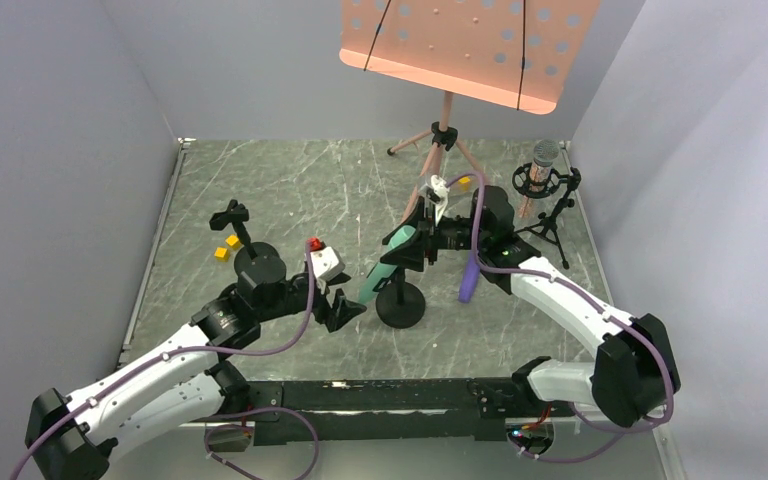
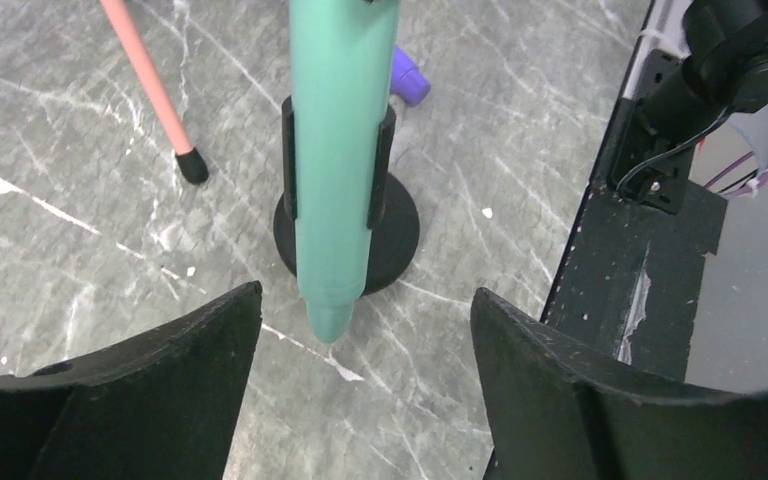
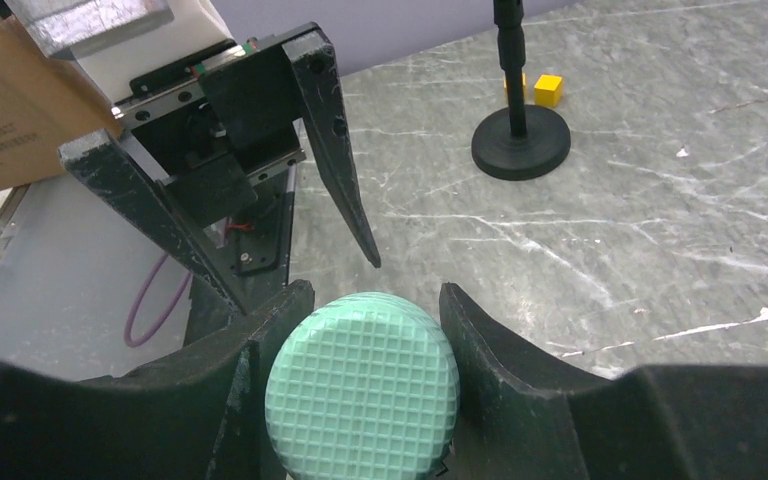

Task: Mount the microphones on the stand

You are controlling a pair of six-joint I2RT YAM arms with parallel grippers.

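Observation:
The mint green microphone [image 1: 385, 268] leans in the clip of a black stand with a round base [image 1: 401, 306]. In the left wrist view its body [image 2: 335, 150] sits between the clip's two prongs, tail end down. My right gripper [image 1: 412, 243] is shut on its waffle-patterned head [image 3: 362, 385]. My left gripper [image 1: 346, 308] is open and empty, just left of the stand; the microphone's tail hangs in front of its fingers [image 2: 210, 340]. The purple microphone [image 1: 468, 283] lies on the table. The glittery silver-pink microphone [image 1: 544, 158] stands in a black tripod holder at the back right.
A second black stand with a clip [image 1: 234, 222] rises at the left, with yellow cubes [image 1: 226, 247] beside it. An orange music stand [image 1: 465, 45] on a pink tripod stands at the back. A black rail [image 1: 380, 395] runs along the near edge. Grey walls close the sides.

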